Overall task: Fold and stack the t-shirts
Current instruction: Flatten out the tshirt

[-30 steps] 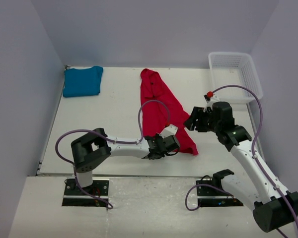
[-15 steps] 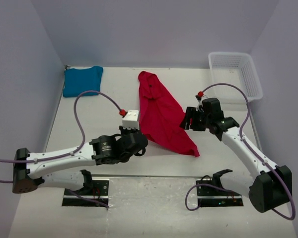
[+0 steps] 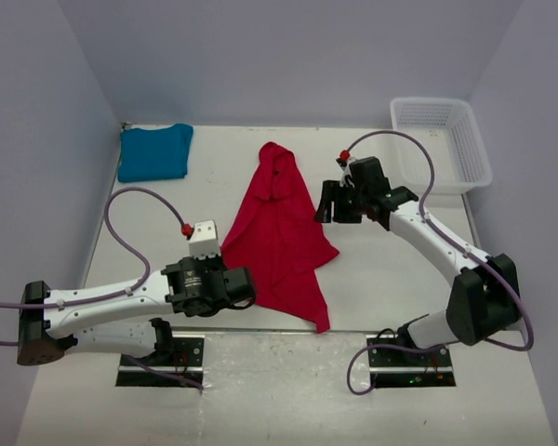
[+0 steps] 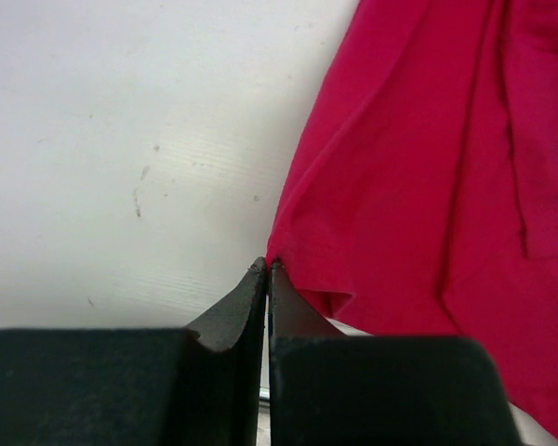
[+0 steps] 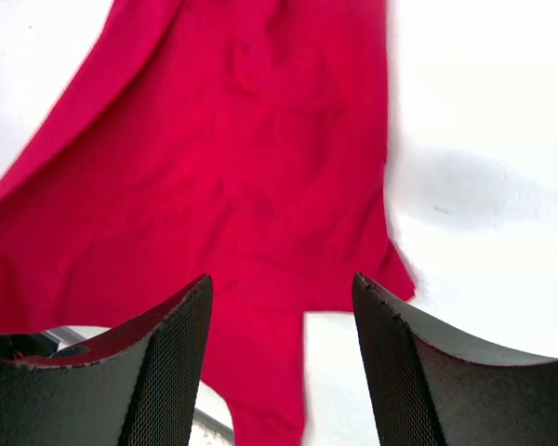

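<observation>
- My left gripper (image 4: 266, 269) is squeezed tight together, pinching the hem of the red t-shirt (image 3: 279, 232) at its near left edge.
- That shirt is plain soft cloth, rumpled into long creases. It sprawls mid-table in a rough kite shape, with the narrow end far and a tail pointing at the near edge.
- My right gripper (image 3: 327, 203) hangs by the shirt's right edge, jaws wide apart, gripping nothing. Its pads (image 5: 172, 372) carry a fine grid texture.
- The teal t-shirt (image 3: 154, 152) lies folded flat in the far left corner.
- The basket (image 3: 477, 153), far right, is rectangular white plastic mesh.
- The table (image 3: 391, 269) is matte white and faintly scuffed.
</observation>
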Available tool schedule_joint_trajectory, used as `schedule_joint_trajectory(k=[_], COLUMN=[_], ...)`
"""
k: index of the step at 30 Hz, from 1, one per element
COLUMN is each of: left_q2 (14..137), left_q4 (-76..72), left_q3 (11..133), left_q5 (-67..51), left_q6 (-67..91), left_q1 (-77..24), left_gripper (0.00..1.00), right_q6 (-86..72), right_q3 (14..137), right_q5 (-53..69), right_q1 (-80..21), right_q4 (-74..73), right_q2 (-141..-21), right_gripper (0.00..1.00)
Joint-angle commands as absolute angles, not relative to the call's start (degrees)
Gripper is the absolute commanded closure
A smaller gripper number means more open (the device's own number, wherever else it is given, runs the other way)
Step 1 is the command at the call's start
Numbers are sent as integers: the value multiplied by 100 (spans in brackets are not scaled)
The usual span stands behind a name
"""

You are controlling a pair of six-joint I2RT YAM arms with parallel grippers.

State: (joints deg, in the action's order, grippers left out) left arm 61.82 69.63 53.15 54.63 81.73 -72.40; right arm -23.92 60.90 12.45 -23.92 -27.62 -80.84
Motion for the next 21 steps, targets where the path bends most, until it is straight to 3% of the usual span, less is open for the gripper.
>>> schedule_joint_trajectory(k=[1,7,9,15,21], left_q2=[6275,6863,6899,6891,6776], left_q4=[7444,7454,7208,6820,6794], left_q3=[5194,5563,5572,5414,5353], left_q5=[5730,5853,5784,5599,5599], left_q6=[9035,8895,8746,8473,8420], left_q1=[-7251,-7251,-7251,-7251,-7251], left_gripper=[100,100,100,100,100], right_q6=[-2163,-2021,-2022,-2075,-2232], right_q3=[6826,8591,9164,11430,11733], right_q5=[1353,2258,2495,3216,3576], right_q1=[-2452,-2557,-2636,-2838,-3015], right_q4=[-2847,-3146,-3313,-3769,-3533], right_q2=[-8681,-10193,-10905,-12749,-13315], right_gripper=[37,44,53,57,55])
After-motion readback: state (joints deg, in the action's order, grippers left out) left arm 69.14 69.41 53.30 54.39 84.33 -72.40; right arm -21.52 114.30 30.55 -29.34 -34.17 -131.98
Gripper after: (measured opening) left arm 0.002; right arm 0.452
